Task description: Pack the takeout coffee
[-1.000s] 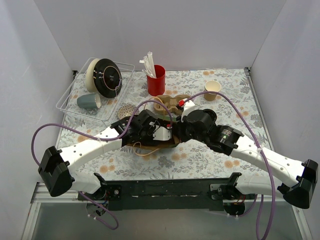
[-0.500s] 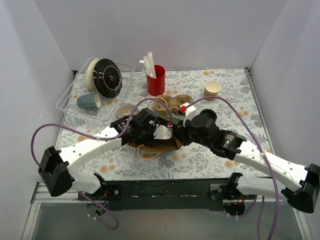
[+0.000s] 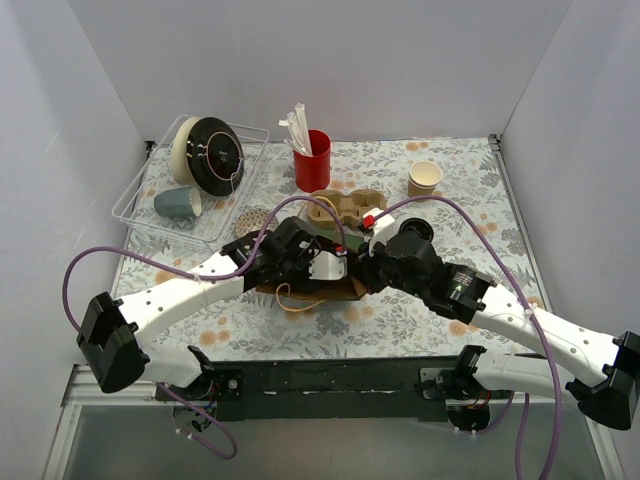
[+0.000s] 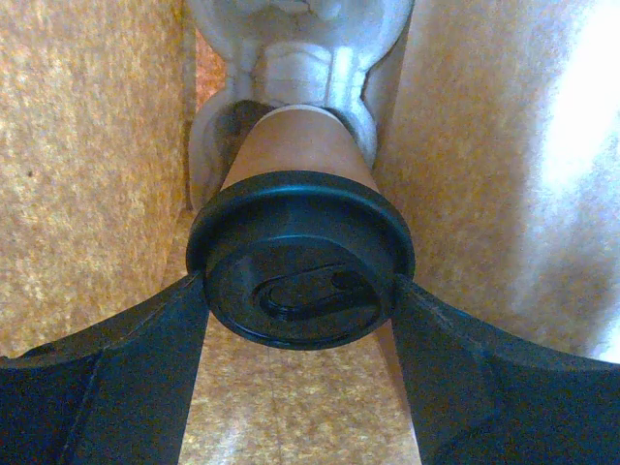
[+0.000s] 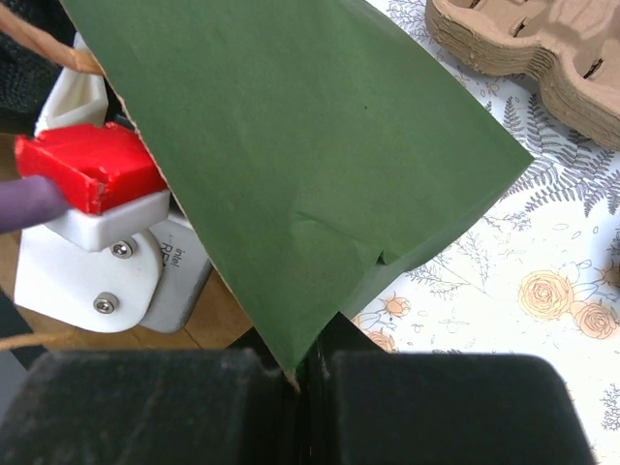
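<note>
- Takeout coffee (image 4: 300, 254): a brown kraft cup with a black lid, held between the jaws of the left gripper (image 4: 298, 295). The jaws stand fairly wide, one black finger (image 4: 145, 368) against each side of the lid's rim.
- Setting of the grip: cup and jaws are inside the paper bag (image 4: 87, 145), with a kraft wall close on either side of the jaws. Beyond the jaws, the cup's base meets a pale moulded form (image 4: 300, 39), seemingly a pulp cup holder. Whether the base is fully seated cannot be told.
- Right gripper (image 5: 305, 366): its jaws are closed, pinching the green outer edge of the bag, which fans up and away from them.
- Beyond the right jaws, a stack of pulp carriers (image 5: 523, 48) lies on the floral bench (image 5: 504, 291), apart from the bag.
- Risk 1: the takeout coffee is gripped at the lid's rim, so extra squeeze or a sideways tug could pop the lid off.
- Risk 2: if the cup is released before its base is seated, it could tip inside the bag.
- Risk 3: the thin paper edge could slip from the right jaws, and the bag's mouth would then sag onto the left wrist.
- Risk 4: the left fingers could catch a bag wall on the way out and drag or tear it.
</note>
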Available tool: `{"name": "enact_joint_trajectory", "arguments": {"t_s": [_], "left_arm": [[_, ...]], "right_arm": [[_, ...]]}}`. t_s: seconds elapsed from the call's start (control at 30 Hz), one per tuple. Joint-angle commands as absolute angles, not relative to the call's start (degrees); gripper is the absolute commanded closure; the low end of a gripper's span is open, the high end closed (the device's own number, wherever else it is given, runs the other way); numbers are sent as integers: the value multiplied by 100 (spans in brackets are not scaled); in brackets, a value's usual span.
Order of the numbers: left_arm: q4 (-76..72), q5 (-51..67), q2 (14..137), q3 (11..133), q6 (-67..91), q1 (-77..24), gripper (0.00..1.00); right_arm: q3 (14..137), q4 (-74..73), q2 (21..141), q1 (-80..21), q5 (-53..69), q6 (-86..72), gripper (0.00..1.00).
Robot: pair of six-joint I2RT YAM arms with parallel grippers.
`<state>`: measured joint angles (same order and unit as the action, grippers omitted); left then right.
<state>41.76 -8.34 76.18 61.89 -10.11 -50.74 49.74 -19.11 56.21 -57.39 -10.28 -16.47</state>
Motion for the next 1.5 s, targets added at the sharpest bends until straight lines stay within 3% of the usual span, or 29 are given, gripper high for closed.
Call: {"name": "enact_joint_trajectory", "arguments": {"t_s": [0.0,0.37,1.07,1.47], "left_arm": [[3594,-1072,7391,5889,-1002,-5080,100],[3287,-1714,7436,5801,-1195,-5080,100],[2277,-1485,7585,5309,-1345,-5098,100],[2953,-1389,7453,6055,-1415,-5133,100]], "right_arm": [[4869,-1872,5572,-5748,-853,-1547,99],[4834,-1846,5528,-5757,-572,-1503,99],[4650,-1477,5396,-5748,165,-1898,99],[4544,-994,5212,-5678,677,-2584,99]]}}
